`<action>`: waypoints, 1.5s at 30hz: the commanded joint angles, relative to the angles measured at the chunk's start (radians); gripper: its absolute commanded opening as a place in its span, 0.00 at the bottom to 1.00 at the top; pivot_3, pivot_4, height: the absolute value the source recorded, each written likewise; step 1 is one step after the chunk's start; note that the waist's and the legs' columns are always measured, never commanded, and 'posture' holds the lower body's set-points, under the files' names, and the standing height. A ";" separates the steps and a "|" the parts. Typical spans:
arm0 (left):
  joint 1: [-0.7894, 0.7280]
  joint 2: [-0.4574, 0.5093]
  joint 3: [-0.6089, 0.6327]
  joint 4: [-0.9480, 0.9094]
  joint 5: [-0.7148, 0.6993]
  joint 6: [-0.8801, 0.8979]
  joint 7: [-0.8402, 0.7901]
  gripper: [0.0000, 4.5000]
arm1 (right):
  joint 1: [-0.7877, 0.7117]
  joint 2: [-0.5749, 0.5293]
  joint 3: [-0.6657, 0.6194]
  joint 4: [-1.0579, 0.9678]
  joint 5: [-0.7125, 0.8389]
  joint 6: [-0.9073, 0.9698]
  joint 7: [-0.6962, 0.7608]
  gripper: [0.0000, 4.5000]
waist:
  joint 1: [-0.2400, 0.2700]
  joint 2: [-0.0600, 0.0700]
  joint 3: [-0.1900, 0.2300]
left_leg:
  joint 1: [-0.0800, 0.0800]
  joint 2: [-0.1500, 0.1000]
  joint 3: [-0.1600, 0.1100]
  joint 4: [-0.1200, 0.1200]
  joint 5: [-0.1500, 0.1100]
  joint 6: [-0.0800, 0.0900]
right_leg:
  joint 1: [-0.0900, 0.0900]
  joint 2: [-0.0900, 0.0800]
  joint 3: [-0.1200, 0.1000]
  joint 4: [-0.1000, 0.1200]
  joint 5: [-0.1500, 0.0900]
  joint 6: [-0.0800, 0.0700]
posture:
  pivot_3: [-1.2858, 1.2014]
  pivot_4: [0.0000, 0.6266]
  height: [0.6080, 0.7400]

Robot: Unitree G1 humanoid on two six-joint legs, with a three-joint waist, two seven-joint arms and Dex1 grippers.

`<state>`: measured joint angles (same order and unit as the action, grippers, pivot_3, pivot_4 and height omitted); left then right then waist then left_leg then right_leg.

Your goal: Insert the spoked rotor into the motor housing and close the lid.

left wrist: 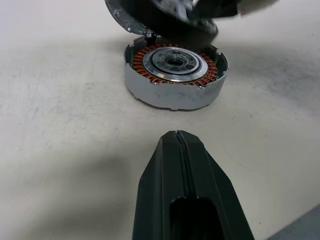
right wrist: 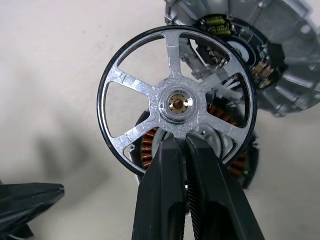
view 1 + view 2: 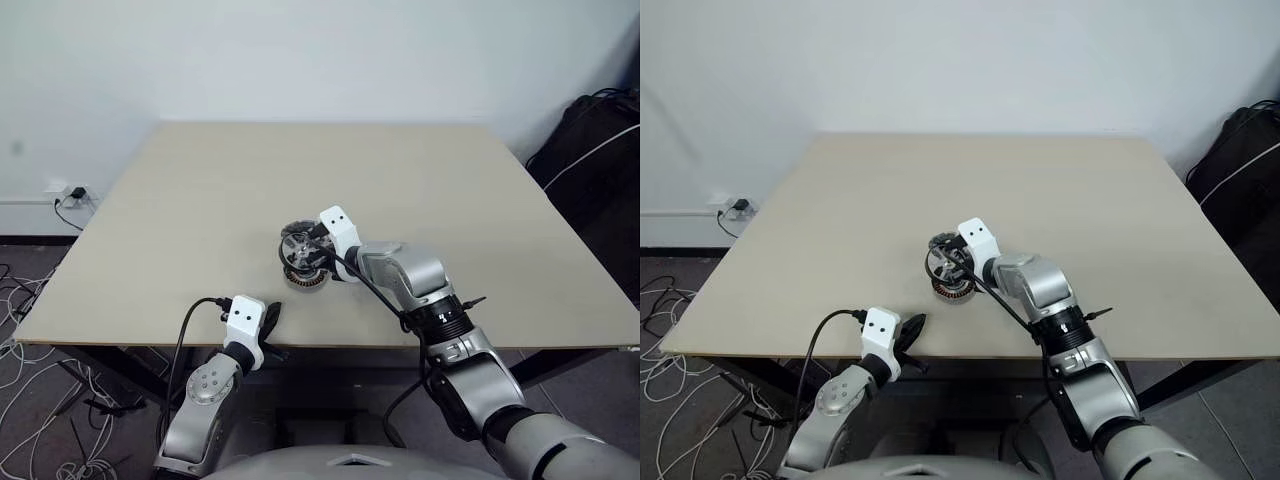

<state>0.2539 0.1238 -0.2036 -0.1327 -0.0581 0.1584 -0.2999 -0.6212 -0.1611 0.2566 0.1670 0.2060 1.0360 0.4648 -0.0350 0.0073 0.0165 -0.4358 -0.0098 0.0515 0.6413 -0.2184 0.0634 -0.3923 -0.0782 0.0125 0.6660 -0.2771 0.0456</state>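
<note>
The right gripper point(image 2: 186, 145) pinches the silver six-spoked rotor wheel point(image 2: 177, 102) just above the round copper-wound metal housing point(image 1: 175, 75) mid-table; left gripper point(image 1: 180, 142) shut, empty — I'd centre the hub, then lower squarely.

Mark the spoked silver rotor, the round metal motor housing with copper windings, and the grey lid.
spoked silver rotor point(image 2: 176, 102): right wrist view, brass-centred hub.
round metal motor housing point(image 1: 172, 95): left wrist view, outer wall.
grey lid point(image 2: 295, 60): right wrist view, inner face.

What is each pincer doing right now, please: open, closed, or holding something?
Left pincer: closed, empty, resting near the table's front edge.
Right pincer: closed on the spoked rotor, held just above the motor housing.
</note>
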 commanded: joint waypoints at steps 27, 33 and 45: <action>-0.006 -0.004 0.003 -0.027 -0.005 -0.024 0.008 0.00 | 0.019 -0.048 0.089 0.009 -0.055 -0.033 0.045 0.07 | 0.002 0.000 0.000 | 0.000 0.000 0.000 0.000 0.000 0.000 | 0.000 0.000 0.000 0.000 0.000 0.000 | 0.52 0.00 1.00; -0.006 -0.006 0.005 -0.022 -0.006 -0.026 0.009 0.00 | 0.016 -0.041 0.074 -0.008 -0.058 -0.032 0.037 0.45 | 0.002 0.000 0.000 | 0.000 0.000 0.000 0.000 0.000 0.000 | 0.000 0.000 0.000 0.000 0.000 0.000 | 0.52 0.00 1.00; -0.006 -0.006 0.004 -0.017 -0.008 -0.031 0.008 0.00 | 0.050 -0.001 -0.038 -0.147 -0.010 -0.020 -0.021 0.10 | 0.007 0.000 0.000 | 0.000 0.000 0.000 0.000 0.000 0.000 | 0.000 0.000 0.000 0.000 0.000 0.000 | 0.52 0.00 1.00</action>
<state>0.2576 0.1207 -0.2040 -0.1327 -0.0591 0.1499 -0.2886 -0.5735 -0.1766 0.2315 0.0358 0.1930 1.0354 0.4623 -0.0279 0.0070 0.0163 -0.4359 -0.0099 0.0514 0.6417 -0.2185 0.0635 -0.3922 -0.0783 0.0124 0.6660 -0.2771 0.0456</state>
